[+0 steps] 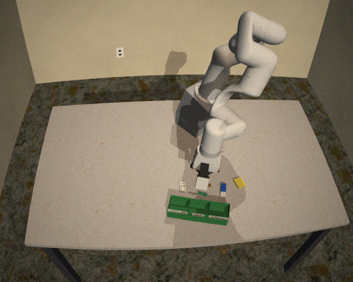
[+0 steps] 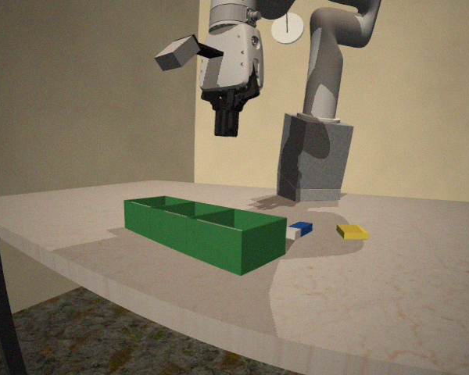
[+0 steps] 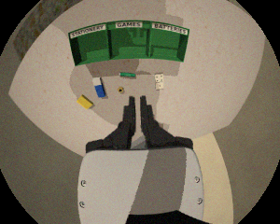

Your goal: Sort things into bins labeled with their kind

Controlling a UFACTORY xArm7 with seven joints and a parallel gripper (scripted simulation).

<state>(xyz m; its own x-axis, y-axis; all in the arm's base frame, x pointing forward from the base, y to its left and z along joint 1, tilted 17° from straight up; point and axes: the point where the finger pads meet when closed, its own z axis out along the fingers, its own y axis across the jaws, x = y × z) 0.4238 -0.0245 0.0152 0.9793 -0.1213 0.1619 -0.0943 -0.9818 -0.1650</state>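
- Green three-compartment bin unit point(image 1: 197, 219) point(image 2: 210, 242) point(image 3: 108, 44): upper centre, wrist view; labels STATIONERY, GAMES, BATTERIES.
- Gripper point(image 1: 206, 160) point(image 2: 226, 135) point(image 3: 137, 104): centre, wrist view; fingers nearly together, nothing between them.
- Blue-and-white block point(image 1: 223, 188) point(image 2: 302, 228) point(image 3: 99, 88): left of centre, wrist view. Probably a light, slightly soft eraser; grip long sides.
- Yellow block point(image 1: 239, 183) point(image 2: 352, 232) point(image 3: 85, 102): farther left. Likely light; grip narrow width.
- Domino point(image 1: 182, 185) point(image 3: 159, 81): right of centre. Likely stiff, smooth; grip long edges.
- Green cylinder point(image 1: 202, 193) point(image 3: 127, 75): below GAMES. Possibly a battery; may roll; grip mid-length.
- Brass-coloured piece point(image 1: 209, 185) point(image 3: 120, 90): centre-left. Likely hard; centre the fingers precisely.
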